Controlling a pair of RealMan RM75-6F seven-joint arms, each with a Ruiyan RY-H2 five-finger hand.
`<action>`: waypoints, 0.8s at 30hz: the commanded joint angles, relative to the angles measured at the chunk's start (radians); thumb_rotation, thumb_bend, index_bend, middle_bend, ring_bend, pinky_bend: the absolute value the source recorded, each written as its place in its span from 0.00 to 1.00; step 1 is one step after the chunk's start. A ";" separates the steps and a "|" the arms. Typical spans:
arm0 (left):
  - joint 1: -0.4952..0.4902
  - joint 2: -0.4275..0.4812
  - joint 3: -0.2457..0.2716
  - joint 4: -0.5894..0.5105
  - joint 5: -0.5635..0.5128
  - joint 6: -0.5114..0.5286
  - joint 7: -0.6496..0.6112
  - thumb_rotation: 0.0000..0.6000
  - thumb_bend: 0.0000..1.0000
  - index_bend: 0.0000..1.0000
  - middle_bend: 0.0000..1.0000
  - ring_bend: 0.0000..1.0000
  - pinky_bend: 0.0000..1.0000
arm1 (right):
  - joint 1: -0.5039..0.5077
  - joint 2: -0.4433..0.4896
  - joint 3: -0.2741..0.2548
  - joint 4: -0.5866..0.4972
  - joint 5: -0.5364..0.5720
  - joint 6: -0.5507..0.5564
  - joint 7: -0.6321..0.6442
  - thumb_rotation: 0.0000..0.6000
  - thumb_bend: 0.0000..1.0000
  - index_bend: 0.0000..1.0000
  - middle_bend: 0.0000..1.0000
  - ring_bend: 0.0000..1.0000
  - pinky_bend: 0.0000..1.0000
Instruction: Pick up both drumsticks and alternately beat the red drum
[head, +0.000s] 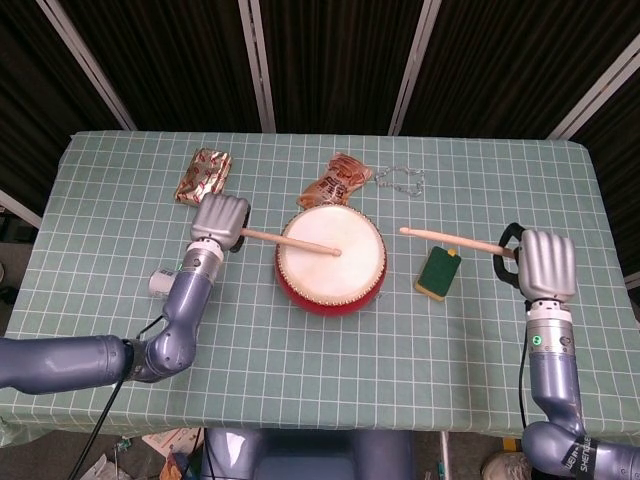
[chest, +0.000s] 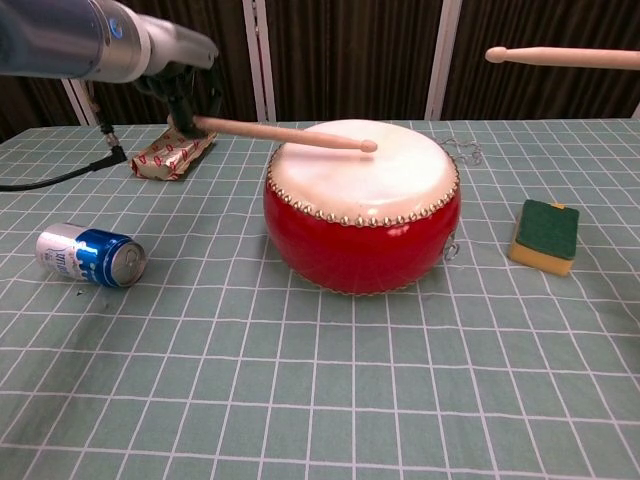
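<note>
Two drumsticks are up off the table, one in each robot hand. The red drum (head: 331, 258) sits in the middle of the green checked table (head: 330, 360), with its white skin facing up. The left hand (head: 219, 219) is at about 9 o'clock from the drum, and its fingers are curled tight around the end of the left drumstick (head: 292, 240). That stick reaches across the drum, and its round tip is over the middle of the white skin; from the chest view the tip looks right down at the skin, but I cannot tell if it is touching. The right hand (head: 546, 264) is at 3 o'clock from the drum, well apart from it, and it is closed around the end of the right drumstick (head: 455, 240). This stick is held high and points toward the drum, with its tip between the drum and the green and yellow sponge (head: 439, 273). The sponge lies just beside the drum at 3 o'clock. A blue can (chest: 92, 255) lies on its side at 8 o'clock. A shiny wrapped packet (head: 202, 176) lies at 10 o'clock, and a snack bag (head: 338, 180) lies at 12 o'clock, touching the drum's far edge.
</note>
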 joint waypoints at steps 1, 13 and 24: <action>-0.133 -0.017 0.088 0.063 -0.307 -0.027 0.265 1.00 0.55 0.79 1.00 1.00 1.00 | -0.003 0.002 -0.001 -0.003 -0.001 0.001 -0.001 1.00 0.61 0.99 1.00 1.00 1.00; 0.030 0.180 -0.085 -0.177 -0.010 -0.001 -0.136 1.00 0.55 0.79 1.00 1.00 1.00 | -0.029 0.014 -0.009 -0.026 -0.043 0.030 -0.002 1.00 0.61 0.99 1.00 1.00 1.00; 0.228 0.313 -0.039 -0.483 0.305 0.095 -0.362 1.00 0.55 0.79 1.00 1.00 1.00 | -0.118 0.097 -0.079 -0.061 -0.159 -0.015 0.140 1.00 0.61 0.99 1.00 1.00 1.00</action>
